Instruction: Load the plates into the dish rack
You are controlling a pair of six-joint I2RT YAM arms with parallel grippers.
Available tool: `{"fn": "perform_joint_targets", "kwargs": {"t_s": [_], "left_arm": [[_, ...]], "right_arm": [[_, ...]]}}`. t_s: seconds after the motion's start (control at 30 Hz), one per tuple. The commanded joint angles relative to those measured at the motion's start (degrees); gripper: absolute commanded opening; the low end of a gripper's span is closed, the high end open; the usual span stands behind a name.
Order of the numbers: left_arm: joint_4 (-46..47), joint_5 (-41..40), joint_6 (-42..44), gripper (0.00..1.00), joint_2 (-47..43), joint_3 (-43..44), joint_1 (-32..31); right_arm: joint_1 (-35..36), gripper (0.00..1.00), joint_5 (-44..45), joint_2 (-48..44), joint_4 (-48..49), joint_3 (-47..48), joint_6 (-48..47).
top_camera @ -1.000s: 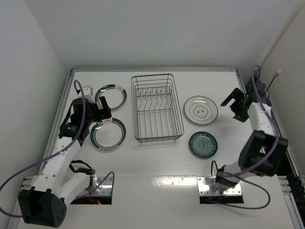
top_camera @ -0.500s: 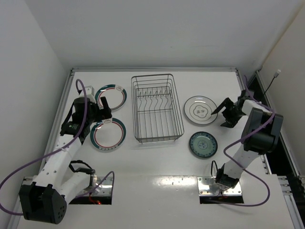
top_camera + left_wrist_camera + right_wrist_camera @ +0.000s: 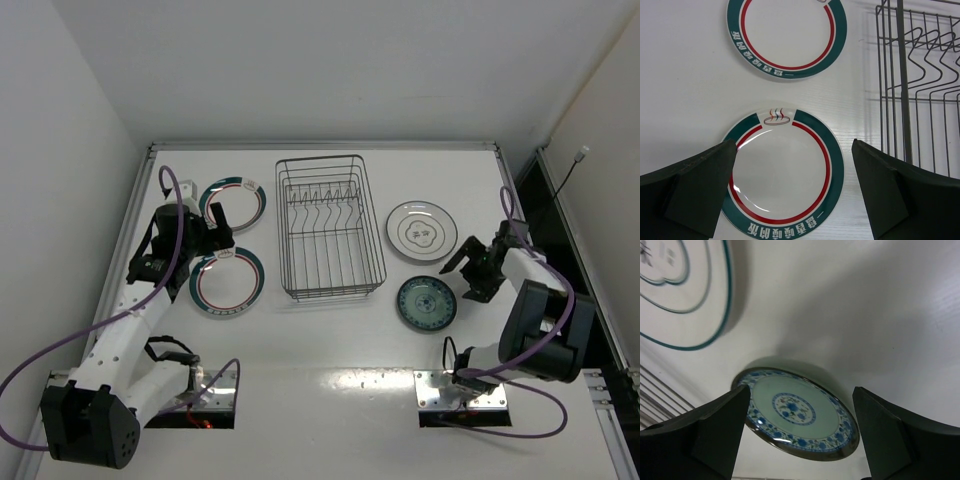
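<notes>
Unmoved, the left gripper [image 3: 794,150] hangs spread wide above the nearer teal-rimmed plate [image 3: 785,200], touching nothing, the dish rack [image 3: 330,228] just to its right. Past the rack, the right gripper [image 3: 801,390] has swung in from the edge of the table [image 3: 330,340], jaws wide apart, low beside the patterned plate [image 3: 797,412], holding nothing.

Left wrist view: the far white round plate with dark teal rim and red ring [image 3: 785,35] is clipped by the top edge. The near plate of the same pattern [image 3: 785,175] is clipped at the bottom, lower-left rim behind a left end effector [image 3: 794,147] finger [image 3: 690,195]. The dark wire dish rack [image 3: 920,85] runs off top and right. Right wrist view: the white round plate with grey rings [image 3: 675,295] is cut off top-left, the rack just a blurred sliver at the left edge. Top view: plate motifs too small to read.
</notes>
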Motion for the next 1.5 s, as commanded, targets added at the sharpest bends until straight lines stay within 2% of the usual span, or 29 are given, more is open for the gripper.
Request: {"fn": "perform_joint_targets", "kwargs": {"t_s": [0.0,0.17,0.33,0.4,0.47,0.5,0.67,0.77,0.8,0.9,1.03,1.07,1.17,1.23,1.37,1.47], "left_arm": [[0.8,-0.6,-0.1,1.00,0.0,0.6,-0.4],[0.8,-1.3,-0.1,1.00,0.0,0.6,-0.4],[0.2,-1.3,-0.6,1.00,0.0,0.6,-0.4],[0.2,-1.3,-0.6,1.00,0.0,0.6,-0.4],[0.2,-1.3,-0.6,1.00,0.0,0.6,-0.4],[0.2,-1.3,-0.6,1.00,0.0,0.6,-0.4],[0.2,-1.8,-0.6,1.00,0.0,0.6,-0.4],[0.2,-1.8,-0.6,1.00,0.0,0.6,-0.4],[0.2,-1.8,-0.6,1.00,0.0,0.6,-0.4],[0.2,-1.8,-0.6,1.00,0.0,0.6,-0.4],[-0.3,-2.3,-0.6,1.00,0.0,0.6,-0.4],[-0.3,-2.3,-0.6,1.00,0.0,0.6,-0.4],[-0.3,-2.3,-0.6,1.00,-0.6,0.6,-0.4],[-0.3,-2.3,-0.6,1.00,-0.6,0.6,-0.4],[-0.3,-2.3,-0.6,1.00,0.1,0.6,-0.4],[-0.3,-2.9,-0.6,1.00,0.1,0.6,-0.4]], "right_arm": [[0.0,0.80,1.1,-2.1,-0.3,-2.7,-1.0],[0.0,0.82,1.7,-7.1,-0.8,-6.9,0.1],[0.0,0.82,-0.8,-7.1,-0.9,-9.8,0.1],[0.0,0.78,-2.1,-7.1,-0.1,-11.1,-0.4],[0.0,0.69,-3.3,-7.1,1.2,-12.6,0.1],[0.0,0.60,-4.5,-6.6,2.2,-13.5,0.1],[0.0,0.49,-6.0,-5.7,3.5,-15.0,0.1],[0.0,0.17,-6.0,-7.2,3.5,-15.0,0.1],[0.0,0.02,-5.5,-7.2,3.5,-15.0,0.1],[0.0,0.00,-5.0,-9.0,1.0,-13.7,0.1],[0.0,0.00,-3.6,-16.5,-5.7,-9.6,-0.4],[0.0,0.00,-2.8,-20.8,-7.0,-8.7,-0.4],[1.1,0.00,-0.3,-27.3,-12.9,-1.2,0.2],[3.0,0.00,1.5,-27.3,-16.1,1.6,0.9],[3.6,0.00,1.0,-27.8,-15.6,5.4,1.5],[3.6,0.00,-0.5,-27.8,-11.7,7.7,3.6]]}}
